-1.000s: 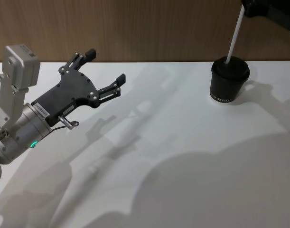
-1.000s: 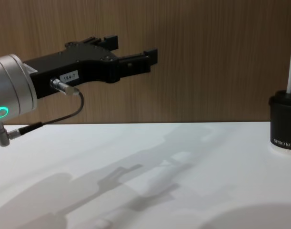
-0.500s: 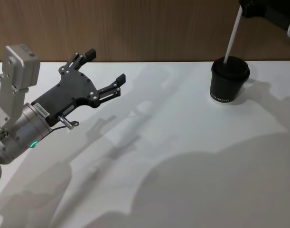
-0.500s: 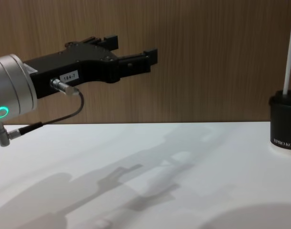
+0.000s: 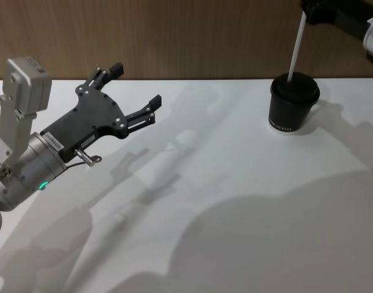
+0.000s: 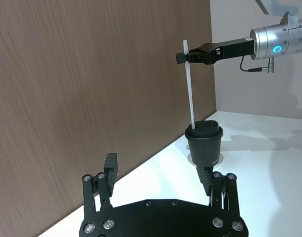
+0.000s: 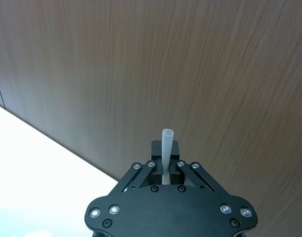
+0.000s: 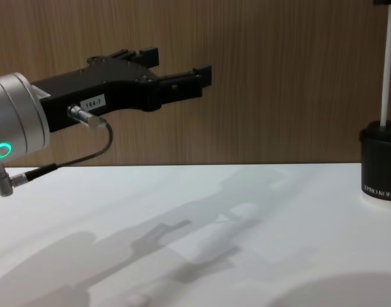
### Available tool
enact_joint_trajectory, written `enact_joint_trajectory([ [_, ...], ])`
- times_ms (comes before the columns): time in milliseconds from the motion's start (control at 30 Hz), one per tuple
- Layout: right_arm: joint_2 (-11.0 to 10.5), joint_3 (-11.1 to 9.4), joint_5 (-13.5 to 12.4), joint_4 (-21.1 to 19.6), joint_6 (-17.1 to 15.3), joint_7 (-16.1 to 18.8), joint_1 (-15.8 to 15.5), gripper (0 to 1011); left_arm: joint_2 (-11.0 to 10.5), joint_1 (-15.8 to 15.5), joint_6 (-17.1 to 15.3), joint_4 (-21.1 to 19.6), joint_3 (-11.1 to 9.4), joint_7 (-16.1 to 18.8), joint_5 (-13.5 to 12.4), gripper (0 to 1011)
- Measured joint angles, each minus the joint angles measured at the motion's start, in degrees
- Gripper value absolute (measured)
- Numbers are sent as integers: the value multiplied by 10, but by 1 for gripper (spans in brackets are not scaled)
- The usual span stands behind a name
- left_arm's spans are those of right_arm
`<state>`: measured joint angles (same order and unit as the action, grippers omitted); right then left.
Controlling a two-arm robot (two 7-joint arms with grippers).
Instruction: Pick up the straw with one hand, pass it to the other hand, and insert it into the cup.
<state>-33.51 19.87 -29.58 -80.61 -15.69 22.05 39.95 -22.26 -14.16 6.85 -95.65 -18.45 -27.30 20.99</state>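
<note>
1. On my chest camera I read "XPRO KOFFE" in white letters low on the black cup (image 8: 381,167), the rest cut off by the frame edge; on the head camera the same lettering was too small for me to read.
2. The left pincer (image 8: 178,72) carried a small white label reading "184-7", and a green ring glowed on its silver wrist (image 8: 13,125).
3. That left pincer (image 5: 135,91) hung above the white bench (image 5: 223,201) at about 9 o'clock in my head view, fingers spread wide and holding nothing, well apart from the cup (image 5: 292,107).
4. The right pincer (image 5: 307,8) sat at about 1 o'clock, high over the cup and partly cut off by the top edge.
5. From its own wrist camera I saw the right pincer (image 7: 166,174) clenched on the straw (image 7: 166,148), whose open top end stuck out a little beyond the fingertips.
6. The left wrist camera showed the right pincer (image 6: 186,57) gripping the straw (image 6: 190,94) near its top, with a blue light on the wrist behind.
7. The white straw (image 5: 295,46) stood nearly upright, slightly tilted, its lower end down in the top of the cup (image 6: 205,143).
8. How deep the straw (image 8: 386,70) reached inside the cup I could not tell; the black top hid it.
</note>
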Motion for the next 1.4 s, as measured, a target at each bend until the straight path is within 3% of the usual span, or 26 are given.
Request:
enact_joint_trajectory([
  [933,5,1,3,7,0,3,3,916,1,-1,0,0,-1,0,1,1003],
  [1067,6,0,5,5,1,2,0,1001,5,-7,-3,4,-4,1,4,1002],
  [1400,7,-2,25,-31,30,-22,-33,1001,27,-29,-17,14,-14,18,8,1003],
])
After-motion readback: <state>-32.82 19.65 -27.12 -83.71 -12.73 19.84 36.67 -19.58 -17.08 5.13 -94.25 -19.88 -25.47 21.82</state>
